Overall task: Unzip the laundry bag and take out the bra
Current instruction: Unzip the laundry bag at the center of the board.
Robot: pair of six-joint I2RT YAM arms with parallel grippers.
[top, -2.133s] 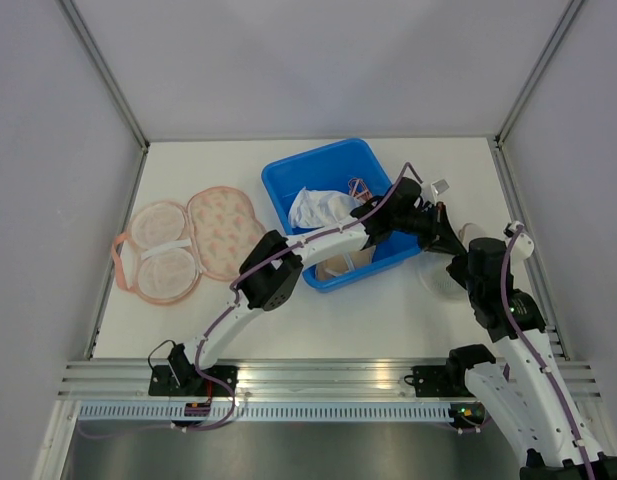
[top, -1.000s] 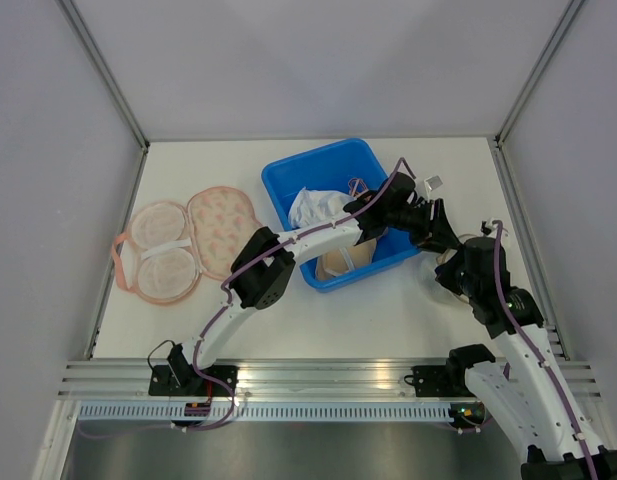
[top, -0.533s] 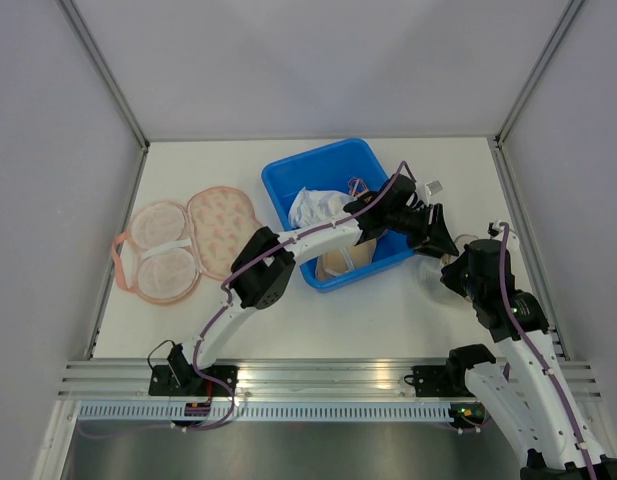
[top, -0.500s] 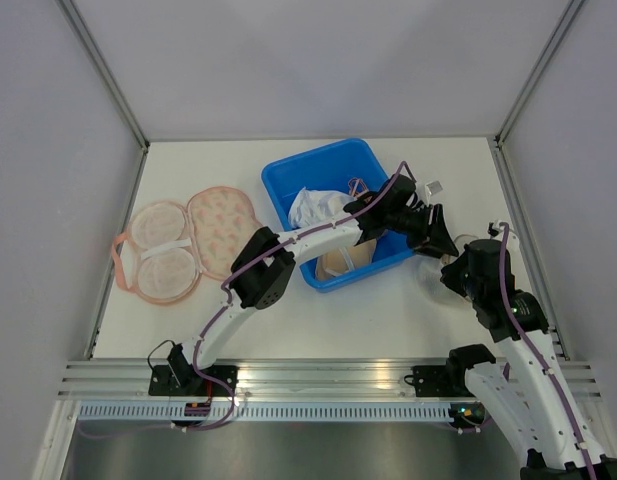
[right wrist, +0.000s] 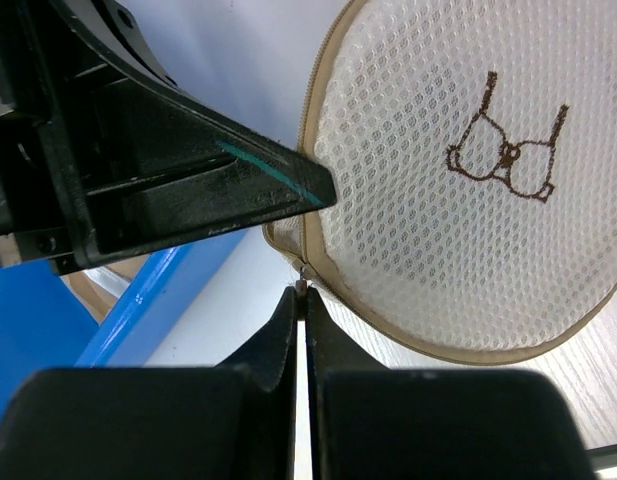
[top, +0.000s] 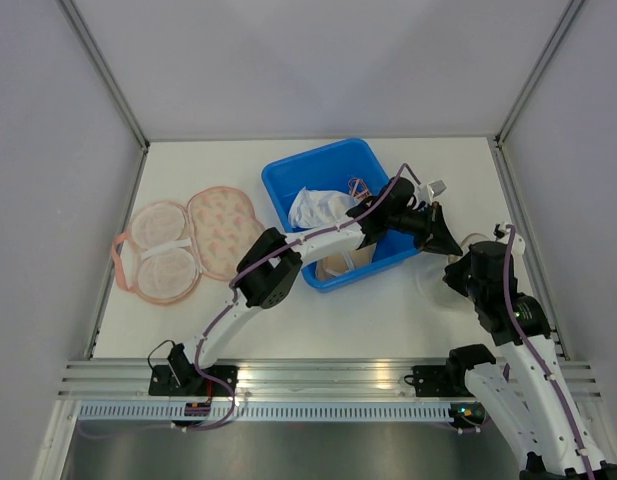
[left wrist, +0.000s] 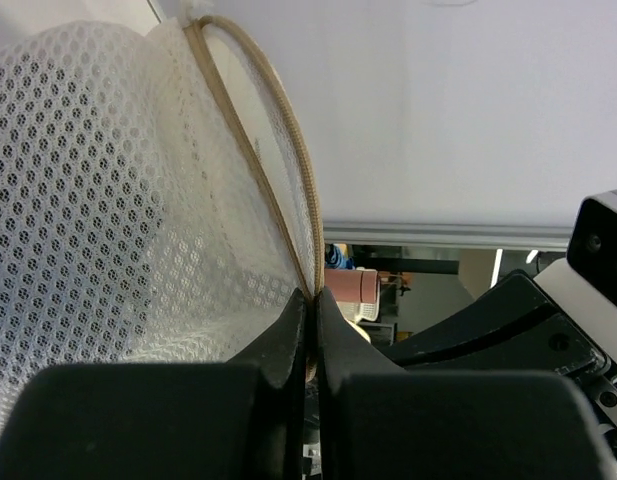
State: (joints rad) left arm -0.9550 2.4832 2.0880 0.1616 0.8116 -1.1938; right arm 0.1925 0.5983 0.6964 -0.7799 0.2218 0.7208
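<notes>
The round white mesh laundry bag [right wrist: 458, 170], with tan zipper trim and a brown bra logo, lies right of the blue bin; from the top only its edge [top: 429, 282] shows beside the right arm. My left gripper [left wrist: 313, 296] is shut on the bag's tan trim [left wrist: 278, 170], and from above it [top: 448, 244] sits at the bag's far rim. My right gripper [right wrist: 301, 291] is shut on the small zipper pull at the bag's edge. The left gripper's black body [right wrist: 178, 190] hangs just above it. The bra is hidden.
A blue bin [top: 333, 160] holding white and peach cloth stands mid-table, under the left arm. A pink bra-shaped mesh piece [top: 188, 245] lies spread open at the left. Grey walls close in the table on three sides.
My left gripper, open half a second ago, has shut on the bag's trim. The right wrist has shifted slightly, still pinching the zipper pull.
</notes>
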